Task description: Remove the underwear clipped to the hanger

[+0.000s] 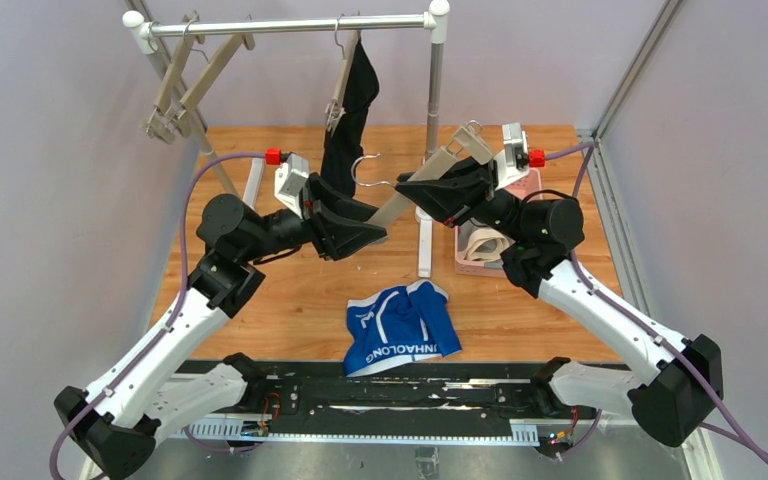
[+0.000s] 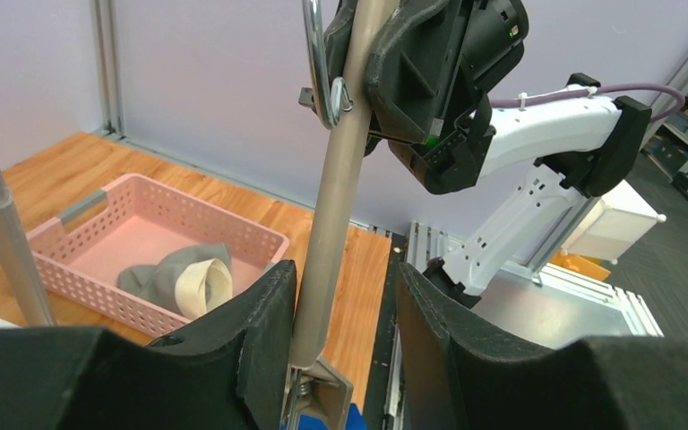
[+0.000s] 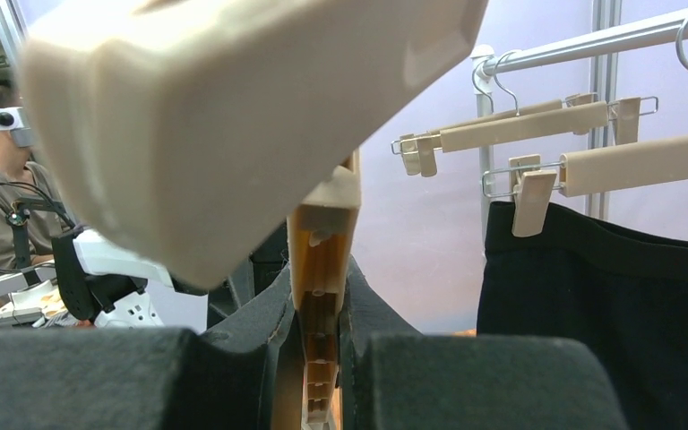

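Blue first: the bright blue cloth brief with white lettering [image 1: 400, 335] is lying crumpled on the wooden tabletop [image 1: 260, 310], near edge, about the middle between the two arm bases. The grey cloth brief with a beige waistband [image 1: 485, 243] sits bunched up in the pink plastic basket [image 1: 532, 183] over on the right side, and the left wrist view shows it against the basket's near wall [image 2: 175, 278]. The plain black cloth brief [image 1: 350, 120] hangs at the far end, its waistband in the clip of a beige hanger on the silver metal rack rail [image 1: 290, 25]; you can see one clip biting the band in the right wrist view [image 3: 609, 313]. Two empty beige clip hangers [image 1: 185, 85] hang tilted at the left end of that rail. Between the arms there's a bare beige wooden clip hanger [image 1: 457, 153], off the rail and slanted, with nothing clipped to it. The right claw [image 1: 430, 197] is clamped tight on it, fingers pressed to both sides of the wood [image 3: 318, 305]. The left claw [image 1: 355, 228] straddles the lower end of the same bar [image 2: 345, 287], jaws fairly narrow but not closed: the bar leans on one finger and there's a visible gap to the other.
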